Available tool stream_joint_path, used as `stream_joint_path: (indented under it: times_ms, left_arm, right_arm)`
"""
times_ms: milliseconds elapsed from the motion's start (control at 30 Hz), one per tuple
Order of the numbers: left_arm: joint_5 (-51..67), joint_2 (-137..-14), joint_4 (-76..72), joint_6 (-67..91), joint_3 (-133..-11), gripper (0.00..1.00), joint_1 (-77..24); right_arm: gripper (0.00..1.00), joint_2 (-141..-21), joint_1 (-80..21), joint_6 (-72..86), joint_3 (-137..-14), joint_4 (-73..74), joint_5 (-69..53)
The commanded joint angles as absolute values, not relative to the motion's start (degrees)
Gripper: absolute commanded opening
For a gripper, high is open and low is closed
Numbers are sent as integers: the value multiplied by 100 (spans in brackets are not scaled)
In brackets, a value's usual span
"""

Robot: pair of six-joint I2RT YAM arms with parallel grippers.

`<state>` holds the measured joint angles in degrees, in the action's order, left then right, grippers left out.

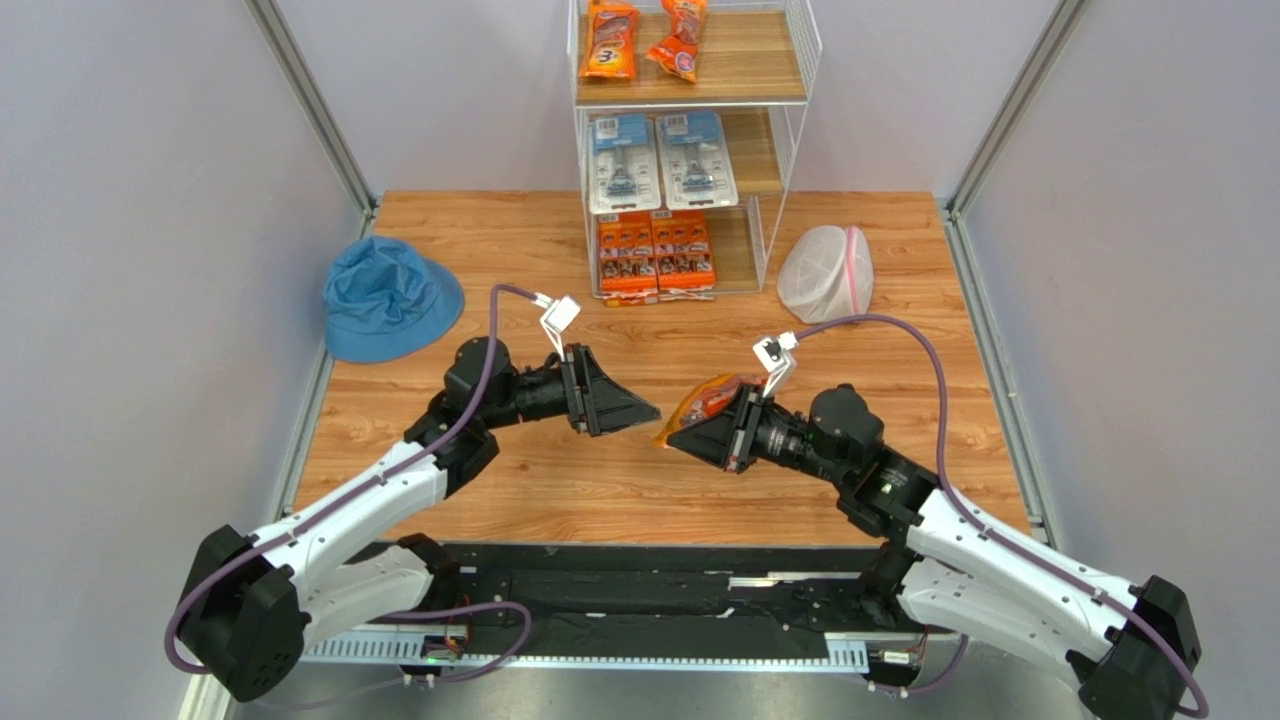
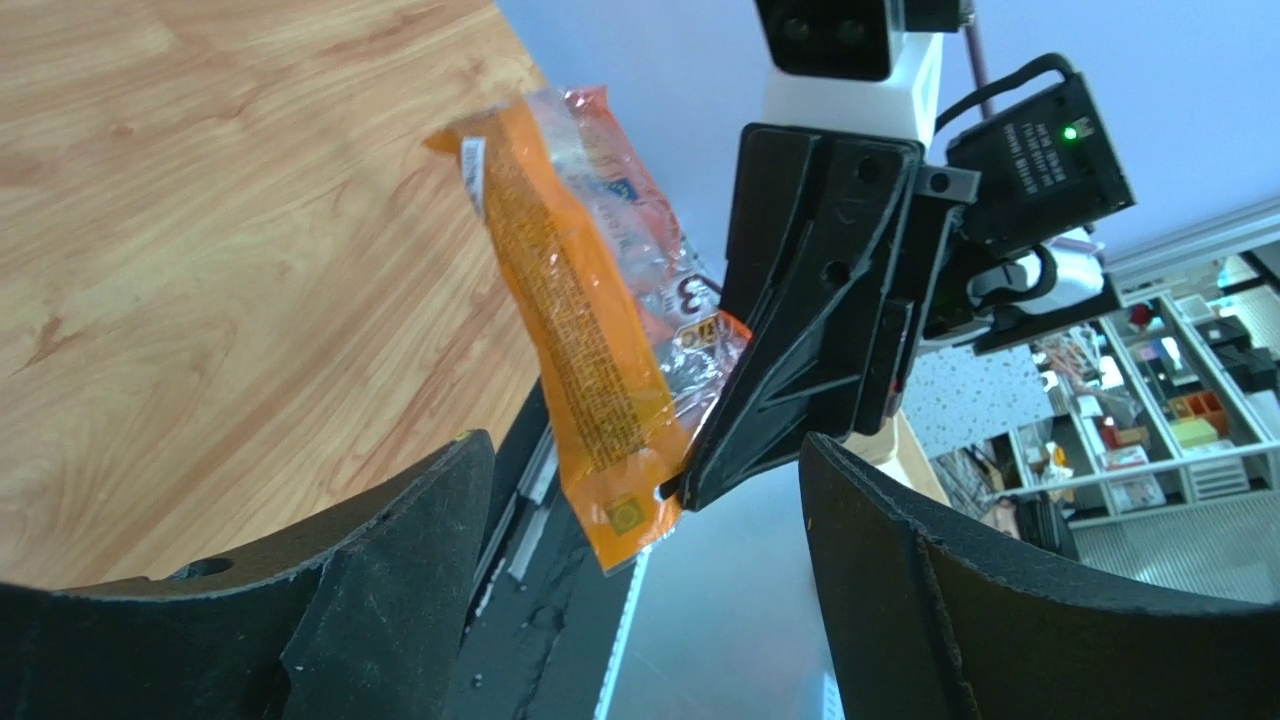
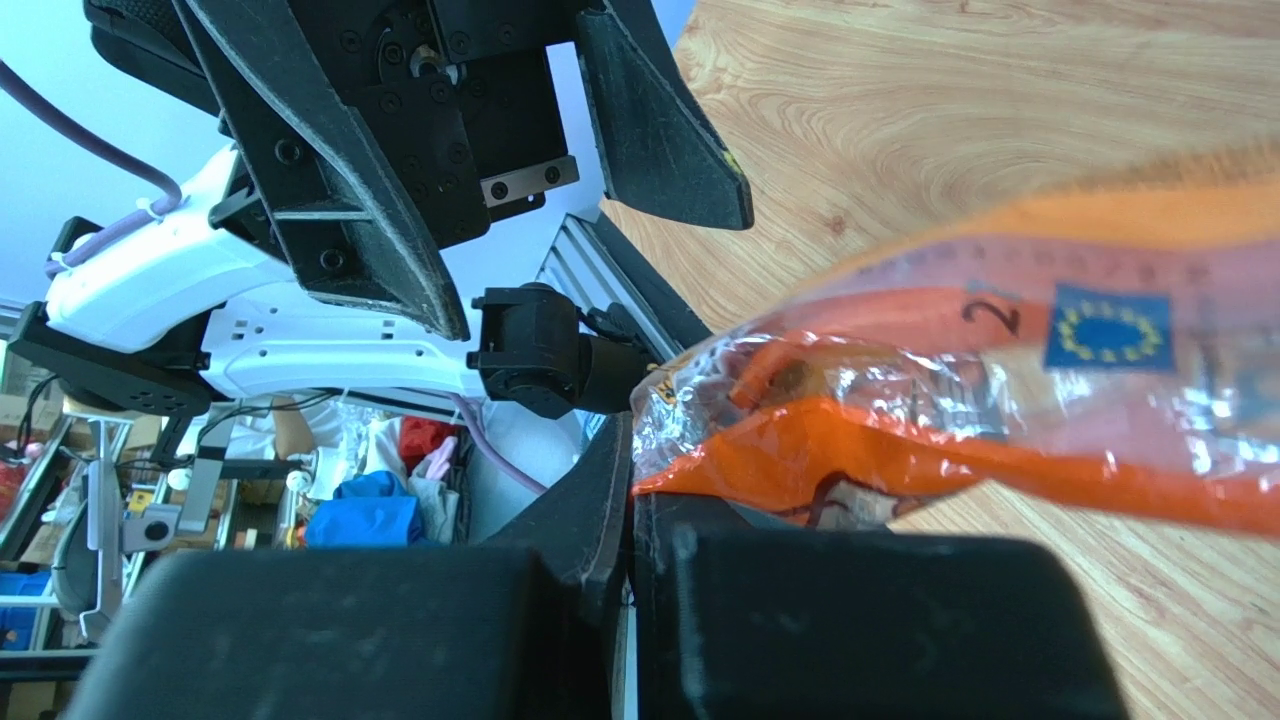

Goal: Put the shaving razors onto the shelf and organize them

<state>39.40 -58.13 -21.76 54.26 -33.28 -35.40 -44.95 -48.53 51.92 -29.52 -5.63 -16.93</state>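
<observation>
Light wood-grain tabletop (image 1: 496,495) fills a booth of pale grey walls, and at its far edge stands the tall white wire-frame shelf (image 1: 813,90) with three light wooden boards, already stocked: two long narrow orange bags (image 1: 643,38) on the top board, two white and blue blister cards (image 1: 661,158) on the middle one, and flat orange multi-packs (image 1: 655,252) on the lowest, their near ends reaching just past the board's front edge. A blue bucket hat (image 1: 388,297) lies to the left of the shelf and a white mesh bag with pink trim (image 1: 824,273) to its right. Near the middle of the table the two arms meet almost tip to tip. The right gripper (image 1: 672,437) is clenched on one end of another long orange and clear plastic razor bag (image 1: 703,402), held off the table with most of its length hanging free. The left gripper (image 1: 639,402) is released, its black fingers spread wide on either side of that bag without touching it. The likely trouble is the grip itself: slick, floppy film pinched at one end could slide out or swing. The bag could also snag on the left fingers close beside it, or catch on the shelf's wire frame on its way to the top board.
</observation>
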Motion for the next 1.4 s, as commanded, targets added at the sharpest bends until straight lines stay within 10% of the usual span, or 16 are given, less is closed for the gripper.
stream_joint_path:
  times_ms: [0, 733, 1367]
  left_arm:
    - [3815, -5590, -1811, 5063, -3577, 83, -3533]
    - [3551, -4843, -1002, 4588, -2593, 84, -3533]
    - [3551, -4614, -1143, 4667, -1881, 84, -3525]
  right_arm:
    - [0, -4316, -4834, 4949, -3199, -431, -1512]
    - [0, -5808, -4711, 2972, -6906, 3137, -1476]
    - [0, -8726, -3034, 2012, -11890, 4280, -4191]
